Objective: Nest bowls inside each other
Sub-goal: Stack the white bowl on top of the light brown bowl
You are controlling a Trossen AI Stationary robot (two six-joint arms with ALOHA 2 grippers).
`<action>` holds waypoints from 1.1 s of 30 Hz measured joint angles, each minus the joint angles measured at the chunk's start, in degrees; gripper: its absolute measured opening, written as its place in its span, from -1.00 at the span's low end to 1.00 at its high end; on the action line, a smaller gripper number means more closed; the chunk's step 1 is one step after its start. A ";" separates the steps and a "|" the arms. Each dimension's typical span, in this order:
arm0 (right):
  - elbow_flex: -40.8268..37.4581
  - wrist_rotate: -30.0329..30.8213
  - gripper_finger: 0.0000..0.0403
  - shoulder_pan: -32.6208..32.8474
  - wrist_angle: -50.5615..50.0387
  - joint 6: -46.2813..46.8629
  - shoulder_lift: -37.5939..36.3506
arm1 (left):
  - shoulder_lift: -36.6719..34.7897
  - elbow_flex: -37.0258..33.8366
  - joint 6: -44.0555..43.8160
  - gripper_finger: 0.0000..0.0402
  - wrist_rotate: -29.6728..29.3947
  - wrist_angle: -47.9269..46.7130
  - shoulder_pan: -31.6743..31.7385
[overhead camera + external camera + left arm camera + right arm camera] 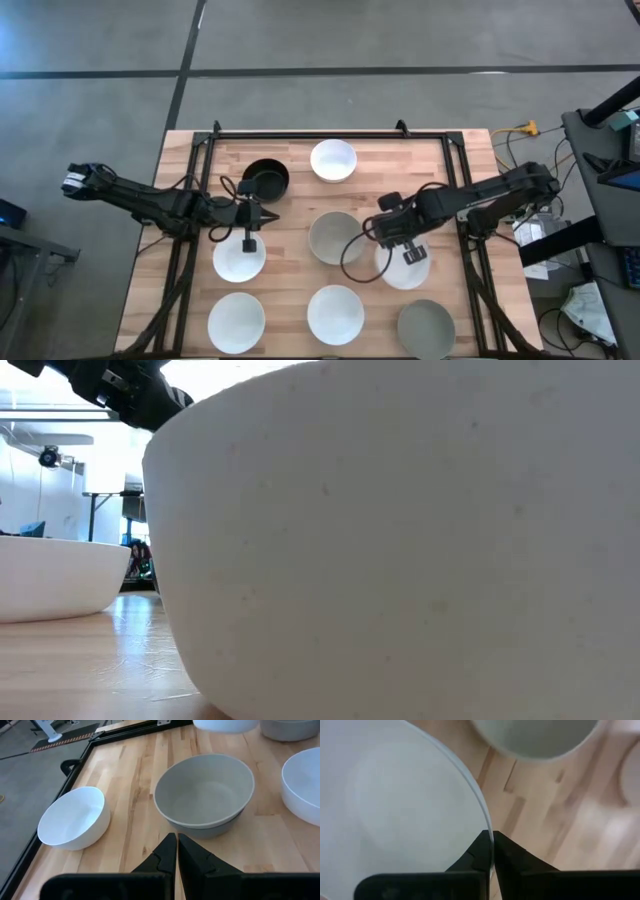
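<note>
Right now: nesting not begun, seven bowls showing singly on the table, the eighth lifted, none stacked
Landmark: centre grey bowl, mid-table, sitting upright
Right gripper: fingers clenched on the rim of a white bowl, just right of the centre grey bowl; rim running between the pads
Left gripper: fingers pressed together, holding nothing, hanging over another white bowl left of the centre grey bowl
Other bowls: black bowl up-left of it, white one above it, two white below it, grey one down-right
Handling (judgement): looking rigid, smooth, thin-walled, probably light; glazed finish likely slippery, maybe chippable if dropped
Grip advice: pinching the rim, one finger inside and one outside; lowering straight to nest
Surface: pale wood plank top, flat, dark metal frame around it
Room: grey floor with seams, cables and gear beside the table's right edge; low view nearly filled by one white bowl
</note>
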 joint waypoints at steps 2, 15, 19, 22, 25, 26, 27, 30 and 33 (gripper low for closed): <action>1.93 0.86 -0.95 0.00 -0.18 0.00 0.00 | 0.00 0.00 0.00 -1.00 0.00 0.06 0.00; 5.79 0.33 -0.95 -6.81 20.58 7.50 0.88 | -0.18 0.00 0.94 -1.00 0.00 -0.54 -0.07; 6.67 -4.85 -0.95 -11.60 21.45 10.08 2.52 | -0.37 0.00 3.28 -1.00 0.01 -3.68 -0.12; 9.98 -9.68 -0.95 -14.54 19.56 10.51 5.10 | -0.37 0.00 3.33 -1.00 0.02 -6.15 -0.13; 15.42 -12.13 -0.95 -16.64 14.54 10.00 9.04 | -0.44 -0.02 3.34 -1.00 0.00 -7.07 -0.13; 17.55 -12.61 -0.95 -17.23 12.71 9.31 10.67 | -0.52 -0.02 3.34 -1.00 0.00 -6.95 -0.13; 19.63 -13.07 -0.95 -17.75 10.68 8.57 12.40 | -0.59 -0.01 3.34 -1.00 0.00 -6.89 -0.13; 26.43 -13.09 -0.95 -18.95 4.19 5.45 17.51 | -0.94 -0.02 3.31 -1.00 0.00 -6.90 -0.16; 33.01 -13.11 -0.95 -19.72 -2.34 2.41 22.44 | -1.36 -0.02 3.01 -1.00 0.00 -7.58 -0.15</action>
